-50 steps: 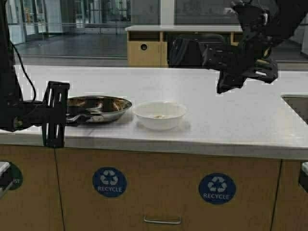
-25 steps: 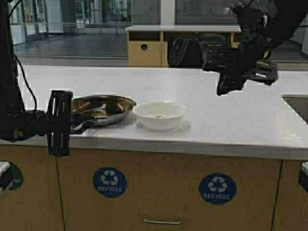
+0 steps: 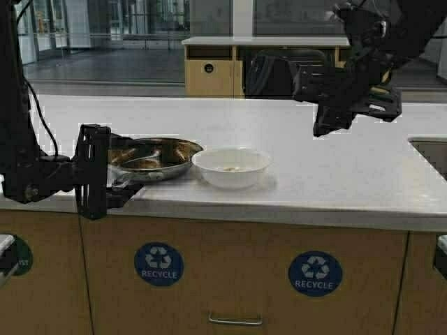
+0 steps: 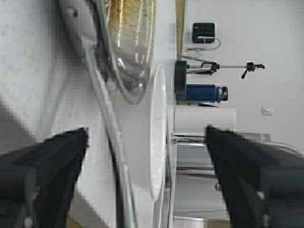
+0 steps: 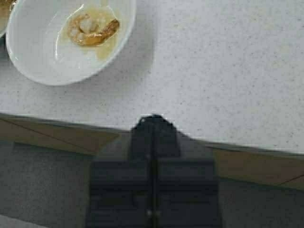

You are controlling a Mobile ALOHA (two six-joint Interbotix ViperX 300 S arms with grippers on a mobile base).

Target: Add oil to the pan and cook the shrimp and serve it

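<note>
High view: we find our left pincer at the worktop's near edge, fingers spread wide on either side of the pan's handle, gripping nothing. The pan sits at nine o'clock of the white bowl, rims touching or nearly so. Our right pincer hangs high at two o'clock of the bowl, fingers pressed together and empty. The shrimp lies in the bowl in a little yellowish liquid. We judge the risk plain: any nudge at the handle could shove pan into bowl, or tip the pan off the near edge.
</note>
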